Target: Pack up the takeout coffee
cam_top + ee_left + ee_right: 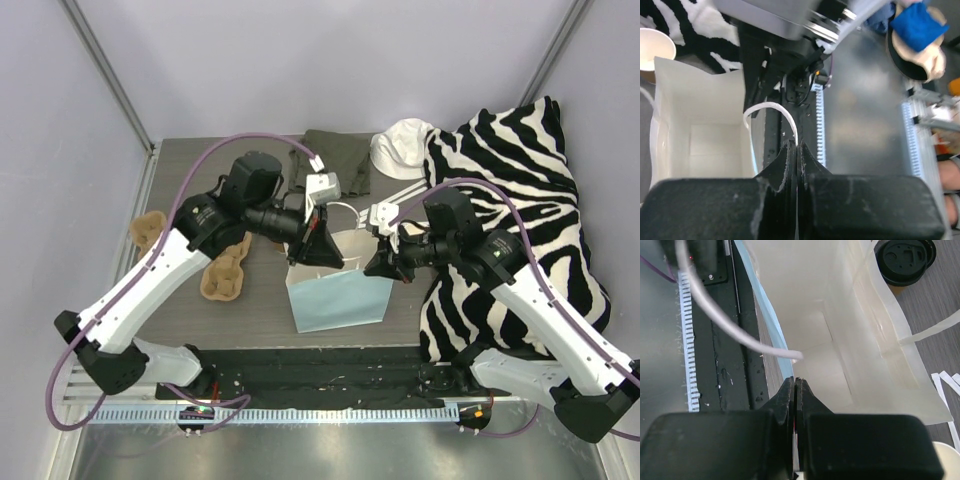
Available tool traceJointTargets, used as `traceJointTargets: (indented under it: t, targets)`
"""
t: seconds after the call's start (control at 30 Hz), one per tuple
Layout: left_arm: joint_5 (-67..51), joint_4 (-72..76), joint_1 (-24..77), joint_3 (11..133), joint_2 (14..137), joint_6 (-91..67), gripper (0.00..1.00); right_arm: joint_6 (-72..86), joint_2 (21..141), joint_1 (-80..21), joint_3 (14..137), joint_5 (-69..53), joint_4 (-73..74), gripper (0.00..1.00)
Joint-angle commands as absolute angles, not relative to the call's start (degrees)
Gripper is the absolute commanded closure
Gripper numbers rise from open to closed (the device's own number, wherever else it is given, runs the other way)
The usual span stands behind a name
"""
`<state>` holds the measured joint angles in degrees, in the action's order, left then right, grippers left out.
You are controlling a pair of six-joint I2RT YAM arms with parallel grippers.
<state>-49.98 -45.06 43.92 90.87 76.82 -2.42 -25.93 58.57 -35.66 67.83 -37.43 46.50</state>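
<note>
The blue paper bag (338, 298) stands open at the table's middle, white inside (705, 145) (830, 340). My left gripper (314, 238) is shut on its handle; in the left wrist view the jaws (798, 147) pinch the white handle (771, 107). My right gripper (385, 262) is shut on the right rim (795, 382). The takeout coffee (905, 259), with its black lid, stands on the table just outside the bag's far wall; the arms hide it in the top view.
A lidless tan cup (652, 50) stands by the zebra cloth (520, 200). Brown pulp carriers (225, 270) (150, 228) lie at the left. An olive cloth (335, 160), a white cap (400, 145) and white paper strips (405, 190) lie at the back.
</note>
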Motion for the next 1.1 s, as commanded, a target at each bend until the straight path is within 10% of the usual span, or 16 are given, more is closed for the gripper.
traceJointTargets:
  t: [0.0, 1.07]
  targets:
    - [-43.0, -47.7, 48.6, 87.8, 70.4, 7.1, 1.00, -23.2, 58.9, -36.0, 69.4, -36.6, 42.3, 0.99]
    - [-13.5, -37.0, 62.9, 65.2, 68.3, 25.0, 1.00, -23.1, 59.1, -35.9, 68.8, -38.3, 42.4, 0.99]
